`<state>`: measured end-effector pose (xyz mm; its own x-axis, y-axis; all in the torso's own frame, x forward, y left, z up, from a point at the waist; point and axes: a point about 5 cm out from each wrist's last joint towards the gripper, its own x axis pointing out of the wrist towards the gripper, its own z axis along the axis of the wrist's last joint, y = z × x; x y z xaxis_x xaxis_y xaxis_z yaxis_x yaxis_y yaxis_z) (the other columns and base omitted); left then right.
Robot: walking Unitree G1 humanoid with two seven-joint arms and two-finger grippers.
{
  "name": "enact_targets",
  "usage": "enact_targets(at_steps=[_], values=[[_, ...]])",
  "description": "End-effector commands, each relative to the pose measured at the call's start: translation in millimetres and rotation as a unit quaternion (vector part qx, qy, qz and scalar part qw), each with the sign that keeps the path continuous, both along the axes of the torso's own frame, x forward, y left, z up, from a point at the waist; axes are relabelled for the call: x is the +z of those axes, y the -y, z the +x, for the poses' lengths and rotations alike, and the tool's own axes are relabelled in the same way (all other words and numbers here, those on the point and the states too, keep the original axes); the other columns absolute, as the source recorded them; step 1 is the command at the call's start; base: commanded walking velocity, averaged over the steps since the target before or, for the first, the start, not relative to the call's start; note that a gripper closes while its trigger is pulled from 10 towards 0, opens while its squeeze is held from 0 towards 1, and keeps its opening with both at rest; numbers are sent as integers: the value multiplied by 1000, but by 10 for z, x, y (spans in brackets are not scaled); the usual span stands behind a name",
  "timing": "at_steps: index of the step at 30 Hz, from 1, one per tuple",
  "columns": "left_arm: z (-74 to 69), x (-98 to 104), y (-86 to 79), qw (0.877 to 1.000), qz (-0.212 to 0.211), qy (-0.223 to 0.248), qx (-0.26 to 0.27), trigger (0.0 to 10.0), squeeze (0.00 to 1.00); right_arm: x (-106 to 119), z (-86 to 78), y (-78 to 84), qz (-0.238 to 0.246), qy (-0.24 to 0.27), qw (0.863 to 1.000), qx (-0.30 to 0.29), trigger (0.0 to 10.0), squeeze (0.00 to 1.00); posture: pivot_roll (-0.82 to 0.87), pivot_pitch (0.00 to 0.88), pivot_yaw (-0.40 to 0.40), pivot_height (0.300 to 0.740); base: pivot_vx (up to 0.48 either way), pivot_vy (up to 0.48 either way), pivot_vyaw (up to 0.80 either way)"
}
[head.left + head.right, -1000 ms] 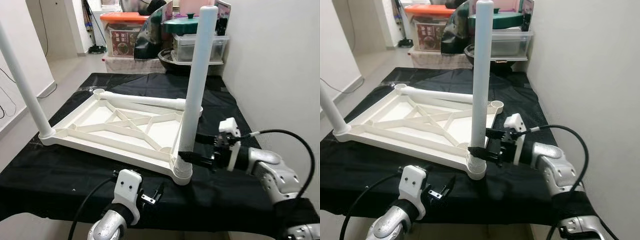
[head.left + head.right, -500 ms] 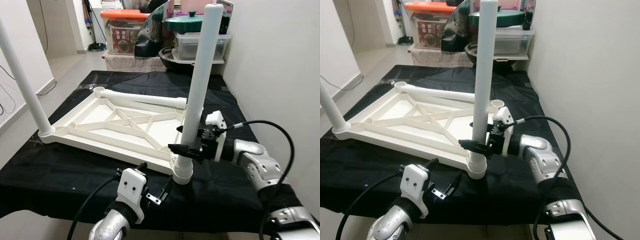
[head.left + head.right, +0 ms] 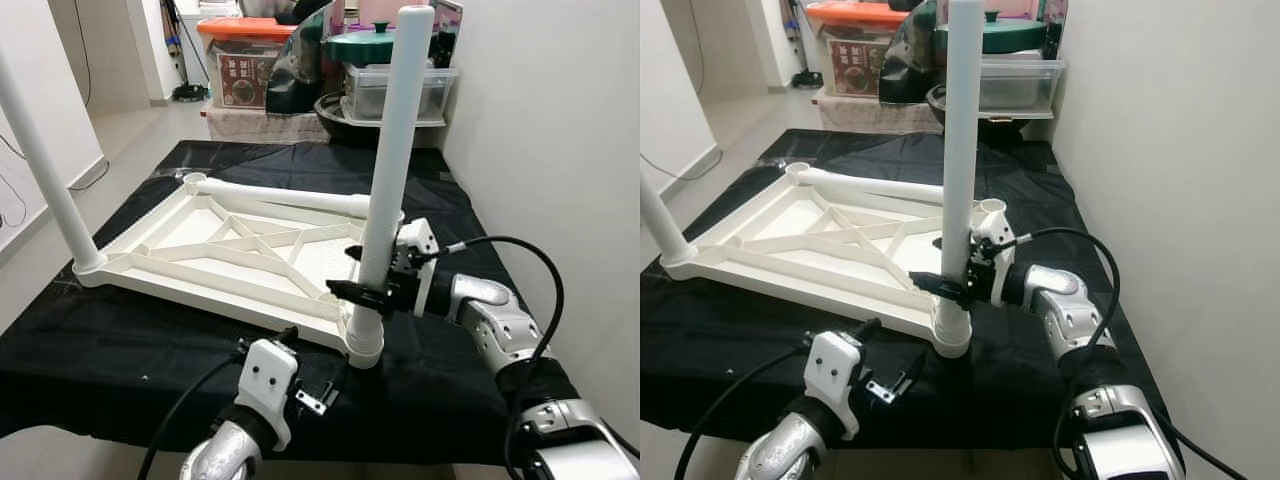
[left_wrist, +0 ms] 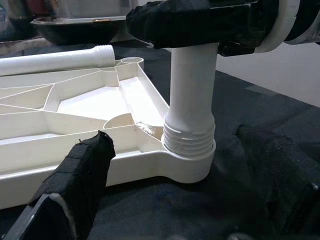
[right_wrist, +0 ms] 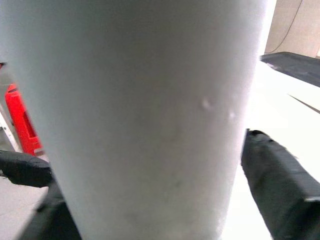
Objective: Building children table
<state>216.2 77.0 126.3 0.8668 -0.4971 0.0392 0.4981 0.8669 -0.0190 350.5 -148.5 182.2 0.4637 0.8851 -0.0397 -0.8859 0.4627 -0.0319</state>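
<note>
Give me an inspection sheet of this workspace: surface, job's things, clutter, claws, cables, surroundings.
Surface: black cloth-covered table, wrinkled.
Job's things: white plastic tabletop lying upside down; one upright white leg in its near right corner socket, another upright leg at the near left corner, a loose white leg lying across the far edge.
Clutter: nothing seen on the cloth.
Claws: right claw around the near right leg, low down; left claw open, low, in front of that socket.
Cables: black cables looping from both wrists.
Surroundings: white wall at right; orange-lidded storage bin and clear plastic boxes beyond the table.
</note>
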Motion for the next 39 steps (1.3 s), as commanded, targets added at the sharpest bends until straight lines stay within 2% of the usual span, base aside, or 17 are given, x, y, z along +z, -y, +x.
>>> enact_targets(at_steps=[1, 15, 20, 21, 23, 25, 26, 27, 30, 31, 33, 34, 35, 36, 37, 38, 39], values=[[-16, -24, -12, 1000, 6, -3, 2, 10000, 0, 28, 21, -7, 2, 8, 1000, -1, 0, 0, 83, 6, -48, 740, 0, 0, 0], [-17, -47, -12, 1000, 10, -7, 2, 10000, 0, -111, -87, -55, 9, 9, 1000, 5, 0, 0, 76, 0, -42, 740, 0, 0, 0], [-9, -51, -18, 1000, 12, -5, 4, 10000, 0, -208, -22, -45, 21, 18, 991, -134, 0, 0, 72, 0, -41, 740, 0, 0, 0], [-9, -51, -18, 1000, 12, -5, 4, 10000, 0, -208, -22, -45, 21, 18, 991, -134, 0, 0, 72, 0, -41, 740, 0, 0, 0], [-2, -53, -24, 1000, 11, -5, 5, 10000, 0, -237, 48, 0, 23, 16, 975, -219, 0, 0, 68, 0, -40, 740, 0, 0, 0], [8, -57, -26, 1000, 12, -5, 4, 10000, 0, -296, 99, 56, 28, -2, 946, -323, 0, 0, 62, 0, -38, 740, 0, 0, 0], [12, -58, -23, 1000, 12, -4, 3, 10000, 0, -329, 108, 118, 28, -4, 916, -400, 0, 0, 65, 0, -41, 740, 0, 0, 0], [12, -58, -23, 1000, 12, -4, 3, 10000, 0, -329, 108, 118, 28, -4, 916, -400, 0, 0, 65, 0, -41, 740, 0, 0, 0], [21, -57, -19, 1000, 13, -3, 2, 10000, 0, -392, 38, 205, 7, -1, 836, -548, 0, 0, 66, 0, -42, 740, 0, 0, 0], [24, -56, -20, 1000, 13, -2, 2, 10000, 0, -404, 7, 202, 3, -4, 818, -575, 0, 0, 66, 0, -42, 740, 0, 0, 0], [24, -56, -20, 1000, 13, -2, 2, 10000, 0, -404, 7, 202, 3, -4, 818, -575, 0, 0, 66, 0, -42, 740, 0, 0, 0], [27, -55, -19, 1000, 14, -2, 2, 10000, 0, -423, -28, 165, 9, -16, 796, -605, 0, 0, 61, 0, -41, 740, 0, 0, 0], [30, -52, -17, 1000, 14, -1, 1, 10000, 0, -417, -67, 129, 22, -23, 762, -647, 0, 0, 63, 0, -41, 740, 0, 0, 0], [33, -51, -16, 1000, 14, 0, 0, 10000, 0, -410, -94, 106, 31, -28, 737, -674, 0, 0, 63, 0, -40, 740, 0, 0, 0], [33, -51, -16, 1000, 14, 0, 0, 10000, 0, -410, -94, 106, 31, -28, 737, -674, 0, 0, 63, 0, -40, 740, 0, 0, 0], [37, -47, -13, 1000, 14, 1, 0, 10000, 0, -419, -115, 41, 45, -46, 708, -704, 0, 0, 67, 0, -40, 740, 0, 0, 0], [40, -45, -11, 1000, 14, 2, 0, 10000, 0, -425, -125, -4, 52, -59, 690, -720, 0, 0, 69, 0, -39, 740, 0, 0, 0]])
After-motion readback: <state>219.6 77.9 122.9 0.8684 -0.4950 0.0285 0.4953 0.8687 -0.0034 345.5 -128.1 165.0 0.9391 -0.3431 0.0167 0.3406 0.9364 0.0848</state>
